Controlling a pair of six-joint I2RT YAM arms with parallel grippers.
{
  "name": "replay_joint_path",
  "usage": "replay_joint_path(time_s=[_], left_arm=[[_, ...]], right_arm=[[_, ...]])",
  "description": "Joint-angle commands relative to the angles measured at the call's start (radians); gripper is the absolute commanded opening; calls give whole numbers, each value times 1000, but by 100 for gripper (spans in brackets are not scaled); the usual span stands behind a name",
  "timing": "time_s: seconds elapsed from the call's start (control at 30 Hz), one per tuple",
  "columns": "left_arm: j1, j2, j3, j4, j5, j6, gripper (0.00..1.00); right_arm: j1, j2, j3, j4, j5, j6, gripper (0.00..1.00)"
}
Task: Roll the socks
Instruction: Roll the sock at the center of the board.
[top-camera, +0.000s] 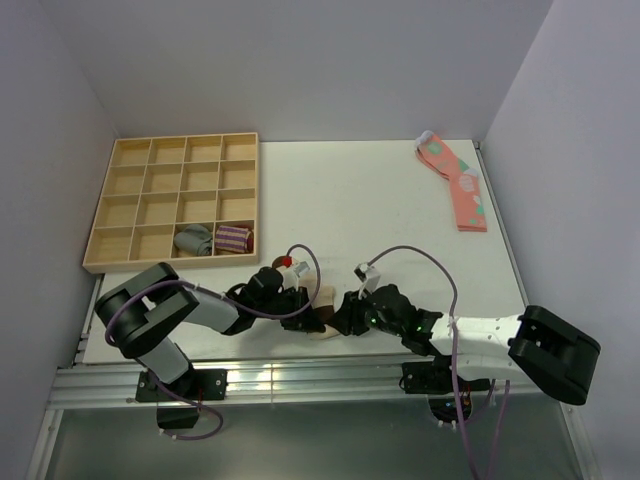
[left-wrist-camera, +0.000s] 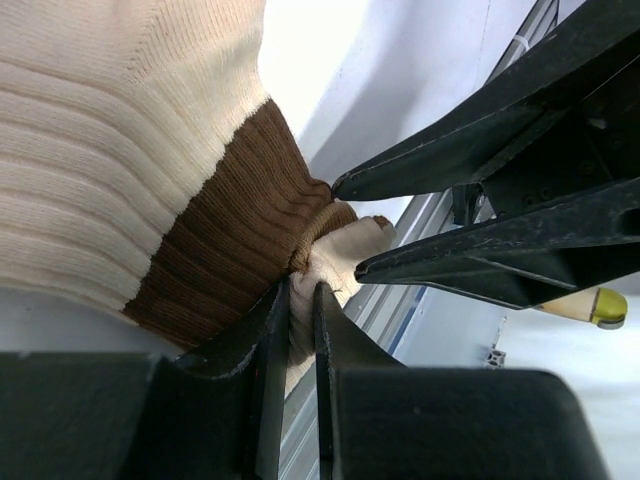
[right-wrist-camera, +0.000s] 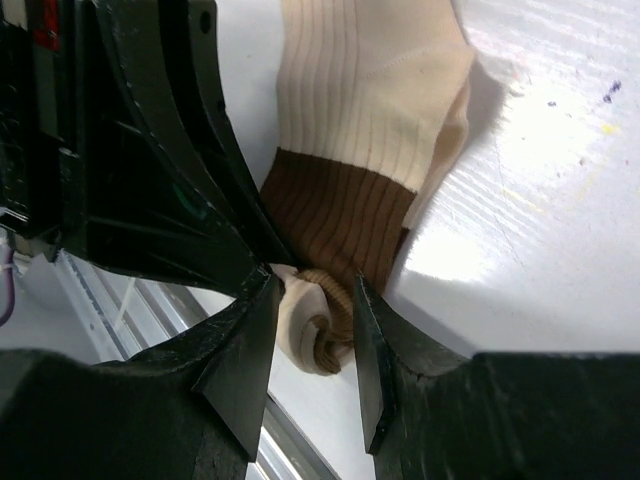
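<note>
The socks (top-camera: 324, 297) are beige with a dark brown band and lie at the table's near edge, between both grippers. In the left wrist view the ribbed beige body (left-wrist-camera: 110, 150) and the brown band (left-wrist-camera: 240, 230) fill the left side. My left gripper (left-wrist-camera: 302, 290) is shut on a thin cream fold of the socks. In the right wrist view the socks (right-wrist-camera: 360, 90) run down to a small rolled end (right-wrist-camera: 318, 320). My right gripper (right-wrist-camera: 314, 283) is part open at that roll, not yet gripping it. The two grippers (top-camera: 305, 305) (top-camera: 343, 312) nearly touch.
A wooden compartment tray (top-camera: 170, 150) stands at the back left and holds a grey rolled sock (top-camera: 193, 240) and a purple-striped one (top-camera: 233, 238). Pink spotted socks (top-camera: 455, 180) lie at the far right. The aluminium rail (top-camera: 300, 375) runs just below the table edge.
</note>
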Motion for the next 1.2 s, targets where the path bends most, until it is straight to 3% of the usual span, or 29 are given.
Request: replay_joint_path(time_s=[0.0, 0.37, 0.5, 0.67, 0.77, 0.97, 1.17], left_arm=[[7, 48, -28, -150, -3, 21, 0], [14, 85, -28, -99, 4, -19, 0], [14, 68, -35, -87, -12, -16, 0], [8, 20, -41, -93, -62, -1, 7], [-7, -23, -37, -122, -133, 19, 21], [-79, -157, -20, -208, -347, 65, 35], [-196, -312, -23, -274, -633, 114, 38]], right_arm=[[19, 2, -20, 62, 57, 11, 43], [52, 14, -34, 43, 84, 41, 40], [52, 39, 19, -68, 120, 66, 12], [50, 77, 140, -359, 166, 116, 3], [49, 106, 222, -519, 144, 144, 1], [3, 201, 324, -684, 78, 138, 0], [-39, 300, 367, -730, 3, 98, 0]])
